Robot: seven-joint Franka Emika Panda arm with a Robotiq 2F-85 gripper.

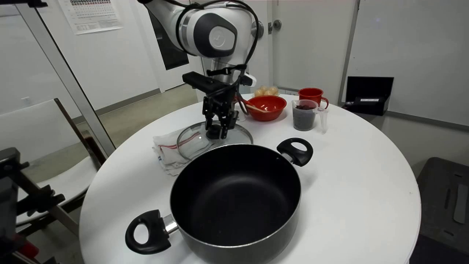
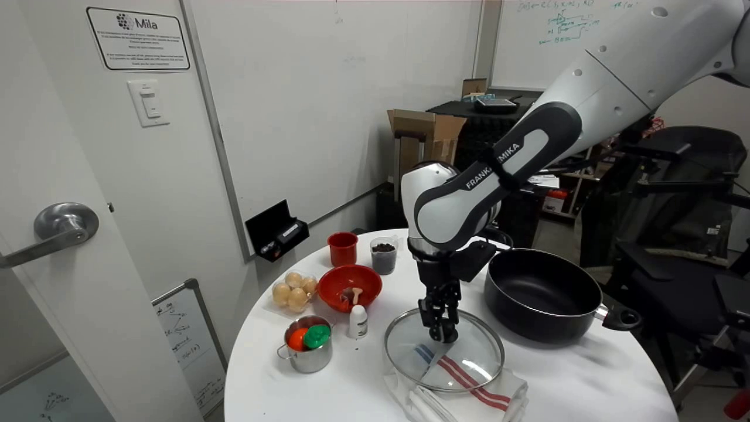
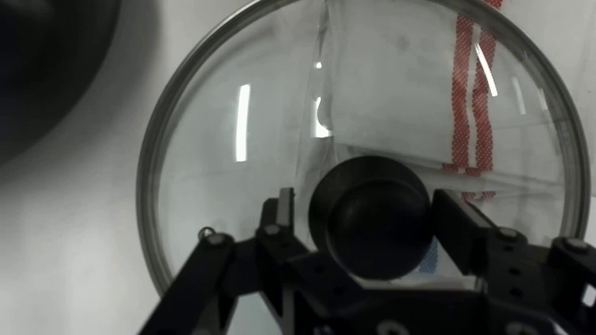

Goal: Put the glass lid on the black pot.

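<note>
The glass lid [image 2: 456, 356], clear with a metal rim [image 3: 148, 186], lies black knob [image 3: 377, 223] upward, just beside the black pot [image 1: 236, 196] but apart from it; the pot stands upright, open, loop handles [image 1: 159, 231] on opposite sides

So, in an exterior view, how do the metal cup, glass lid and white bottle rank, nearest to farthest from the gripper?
1. Glass lid: directly under the gripper.
2. White bottle: just outside the lid's rim, on the picture's left.
3. Metal cup: farther left, past the bottle.
</note>
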